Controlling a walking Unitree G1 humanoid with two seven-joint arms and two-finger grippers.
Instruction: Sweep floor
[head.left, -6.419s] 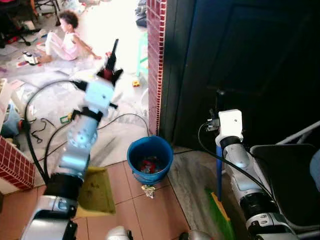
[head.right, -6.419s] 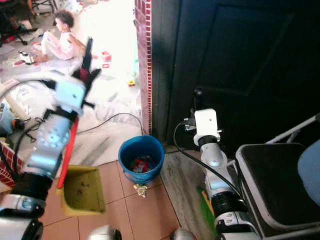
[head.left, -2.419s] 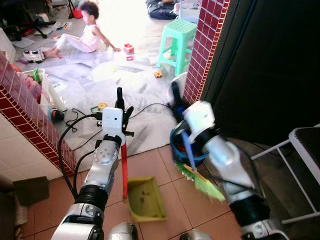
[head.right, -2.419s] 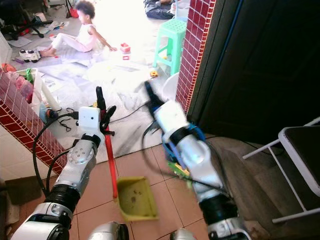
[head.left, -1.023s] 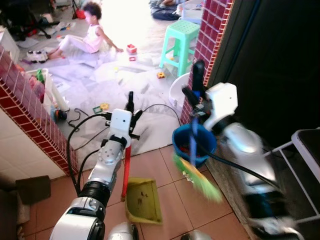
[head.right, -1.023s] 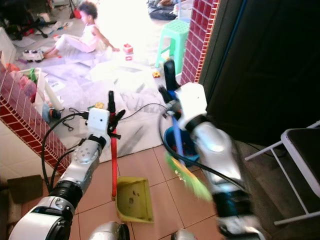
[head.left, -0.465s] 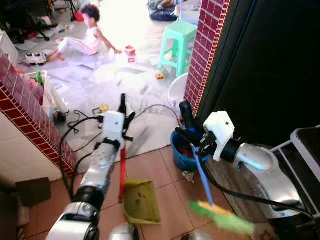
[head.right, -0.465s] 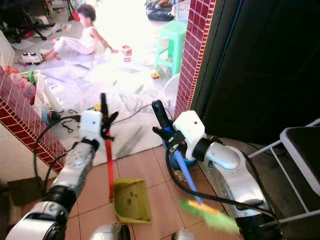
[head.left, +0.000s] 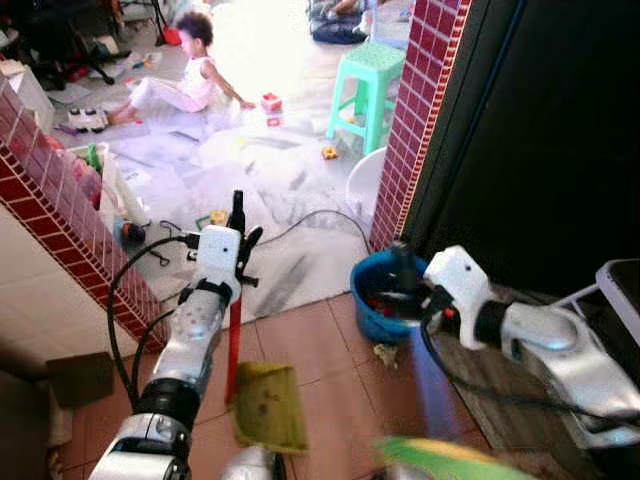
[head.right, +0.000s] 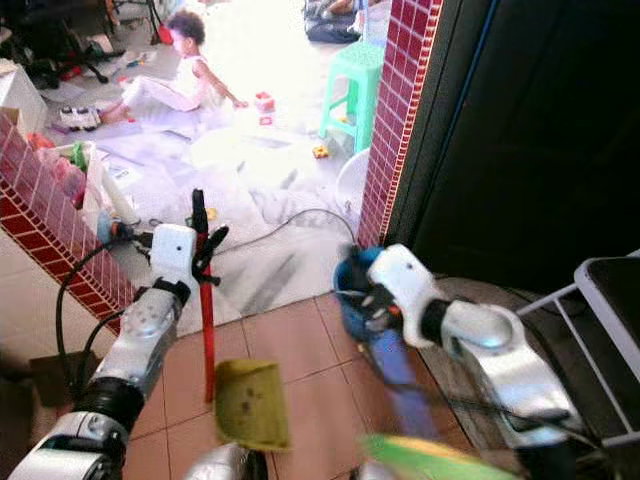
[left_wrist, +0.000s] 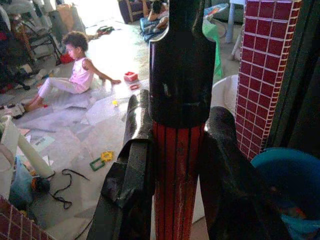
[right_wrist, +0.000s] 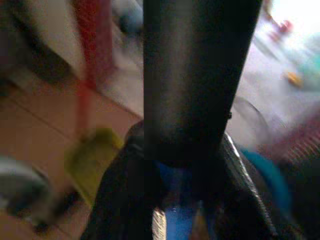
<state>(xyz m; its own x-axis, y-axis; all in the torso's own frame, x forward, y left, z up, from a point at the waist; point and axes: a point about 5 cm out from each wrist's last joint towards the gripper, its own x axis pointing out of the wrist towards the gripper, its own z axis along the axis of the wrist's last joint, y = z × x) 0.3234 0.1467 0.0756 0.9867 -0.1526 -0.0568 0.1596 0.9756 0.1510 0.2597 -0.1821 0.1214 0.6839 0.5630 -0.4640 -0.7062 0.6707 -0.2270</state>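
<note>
From the head camera, the left gripper (head.left: 238, 237) is clamped on the red handle (head.left: 233, 340) of a yellow dustpan (head.left: 268, 407), which rests on the tan tile floor (head.left: 320, 345). The right gripper (head.left: 402, 290) reaches in front of a blue bucket (head.left: 372, 310) at the foot of a red brick pillar (head.left: 420, 110); a blurred blue broom handle (head.left: 432, 380) runs down from it to green bristles (head.left: 450, 462) at the picture's lower edge. A scrap of litter (head.left: 384, 353) lies on the tiles just beside the bucket. Farther off, a child (head.left: 190, 75) sits on the floor near a green stool (head.left: 367, 82).

In the left wrist view, both fingers (left_wrist: 132, 165) press against the red handle, one on each side, with its black cap above them.

In the right wrist view, heavily blurred, the fingers (right_wrist: 125, 195) close around the broom's dark handle top (right_wrist: 195, 75), blue shaft below.
</note>
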